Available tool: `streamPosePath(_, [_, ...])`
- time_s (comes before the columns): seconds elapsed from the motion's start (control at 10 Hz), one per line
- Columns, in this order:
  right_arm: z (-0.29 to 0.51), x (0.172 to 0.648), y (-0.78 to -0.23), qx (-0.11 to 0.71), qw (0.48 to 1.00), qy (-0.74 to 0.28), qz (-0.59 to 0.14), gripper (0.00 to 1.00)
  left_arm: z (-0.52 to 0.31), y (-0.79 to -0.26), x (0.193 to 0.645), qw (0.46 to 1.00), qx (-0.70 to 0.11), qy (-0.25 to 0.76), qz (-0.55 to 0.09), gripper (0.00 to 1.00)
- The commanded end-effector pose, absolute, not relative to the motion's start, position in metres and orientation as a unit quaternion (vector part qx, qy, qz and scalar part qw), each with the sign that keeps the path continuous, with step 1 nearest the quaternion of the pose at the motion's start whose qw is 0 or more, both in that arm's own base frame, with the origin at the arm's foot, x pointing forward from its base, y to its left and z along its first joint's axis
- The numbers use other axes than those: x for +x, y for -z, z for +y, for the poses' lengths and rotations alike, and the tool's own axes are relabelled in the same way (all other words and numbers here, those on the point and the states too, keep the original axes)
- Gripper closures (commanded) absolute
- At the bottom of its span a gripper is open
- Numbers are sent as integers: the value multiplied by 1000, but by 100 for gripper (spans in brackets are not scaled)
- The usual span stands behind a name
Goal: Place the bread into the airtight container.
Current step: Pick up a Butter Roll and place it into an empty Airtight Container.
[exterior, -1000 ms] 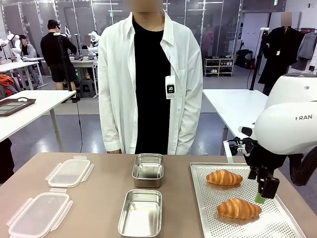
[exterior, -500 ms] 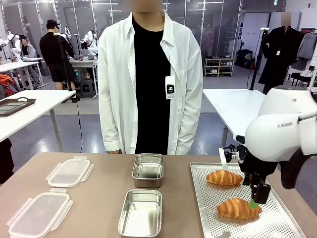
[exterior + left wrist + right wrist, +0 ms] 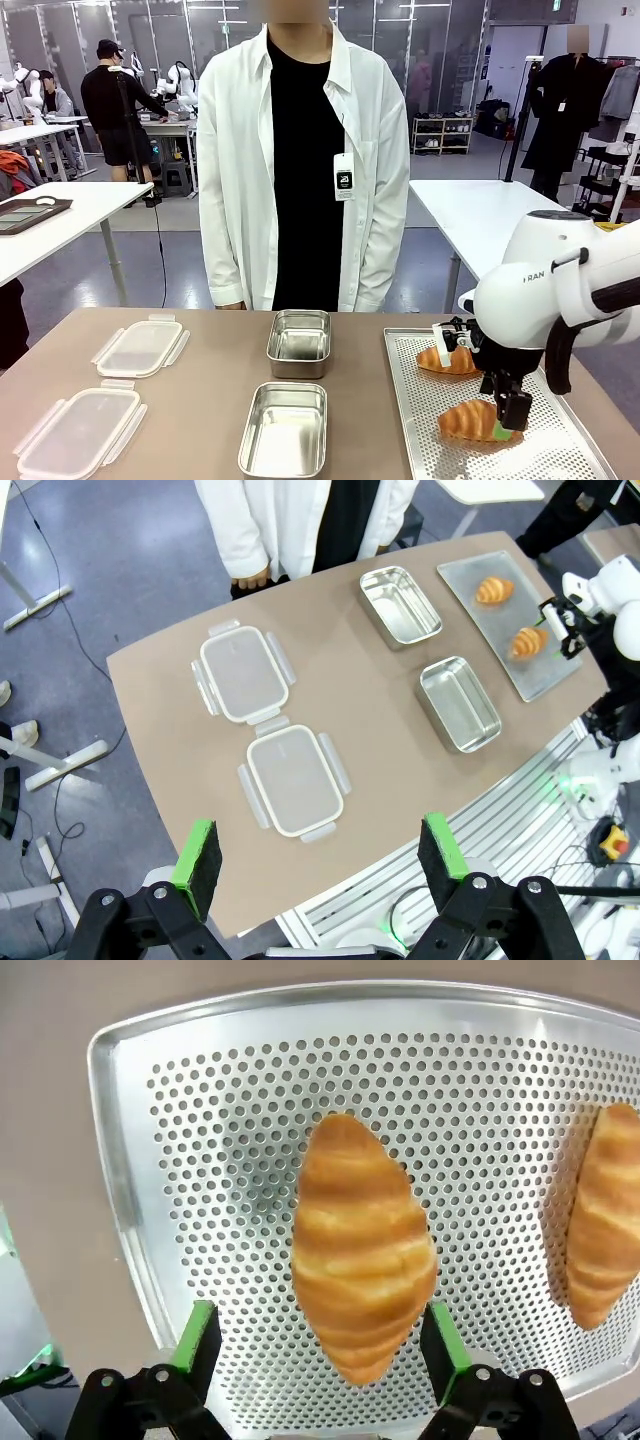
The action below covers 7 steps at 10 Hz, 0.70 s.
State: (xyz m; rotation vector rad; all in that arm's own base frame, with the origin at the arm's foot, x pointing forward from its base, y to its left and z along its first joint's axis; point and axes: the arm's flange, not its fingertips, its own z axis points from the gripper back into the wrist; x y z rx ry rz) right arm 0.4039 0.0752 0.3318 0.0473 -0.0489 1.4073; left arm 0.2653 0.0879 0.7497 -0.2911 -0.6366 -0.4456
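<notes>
While the right arm reached in over the tray (image 3: 420, 425), the right gripper (image 3: 508, 418) stood low at the near croissant (image 3: 468, 420), pointing down at it. From the right wrist camera its jaws were wide apart, one green pad on each side of the tapered end of that croissant (image 3: 362, 1245). A gap showed between each pad and the crust, so nothing was gripped. Whether the fingertips touched the perforated tray (image 3: 200, 1160) could not be told.

The far croissant (image 3: 448, 360) lay on the same tray, apart from the near one and partly hidden behind the arm in the front view.

Two open steel containers stood in a row at the middle of the table (image 3: 200, 400), left of the tray: the near container (image 3: 285, 430) and the far container (image 3: 299, 342). Both held no bread. Two clear lids (image 3: 140, 347) lay flat on the left part of the table.

The left gripper (image 3: 318, 860) hung high above the table with its jaws fully apart and holding nothing.

A person (image 3: 300, 150) in a white shirt stood at the far edge.
</notes>
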Motion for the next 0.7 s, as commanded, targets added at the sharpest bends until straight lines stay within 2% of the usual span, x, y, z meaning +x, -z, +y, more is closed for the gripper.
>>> streamPosePath(0.0, [76, 414, -318, 12, 757, -652, -34, 0, 87, -751, 265, 913, -142, 223, -310, 0])
streamPosePath(0.6, [72, 426, -291, 9, 755, -654, -46, 0, 87, -751, 265, 913, -142, 223, -310, 0])
